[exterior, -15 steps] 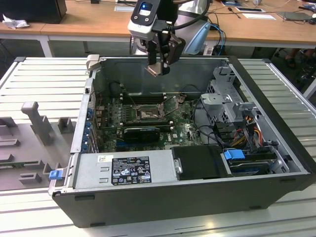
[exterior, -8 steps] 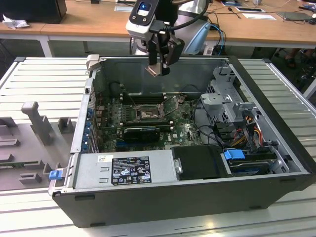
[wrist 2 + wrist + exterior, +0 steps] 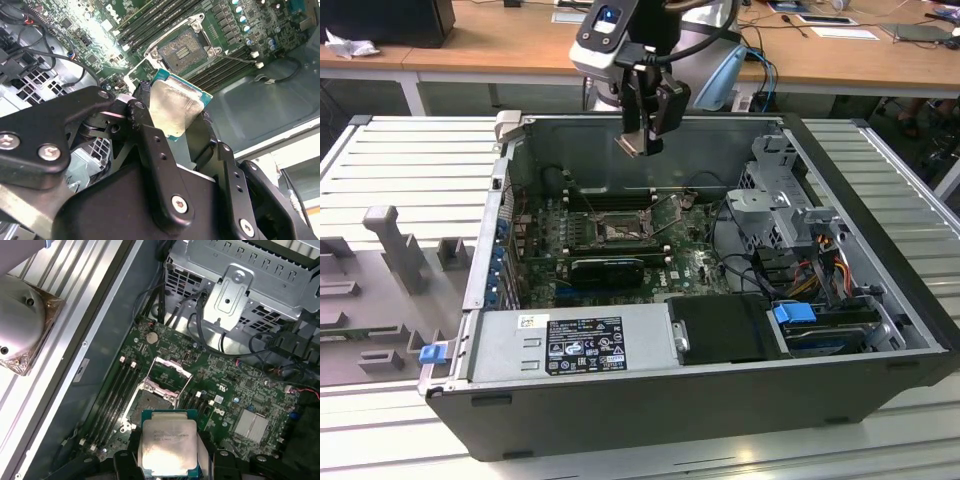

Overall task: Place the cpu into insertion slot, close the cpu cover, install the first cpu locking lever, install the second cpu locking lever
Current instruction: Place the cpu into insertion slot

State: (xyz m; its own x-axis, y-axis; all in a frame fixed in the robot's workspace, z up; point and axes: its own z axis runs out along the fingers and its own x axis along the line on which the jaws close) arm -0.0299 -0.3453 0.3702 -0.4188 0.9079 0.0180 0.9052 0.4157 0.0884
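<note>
Holding the cpu by its edges, jaws clamped, upper centre of the exterior view, above the insertion slot; likely light, stiff, fragile: edges only.

A ribbed pale-grey desk is carrying an open computer case lying on its side, with a grey moulded holder sitting beside it at the exterior view's left.
</note>
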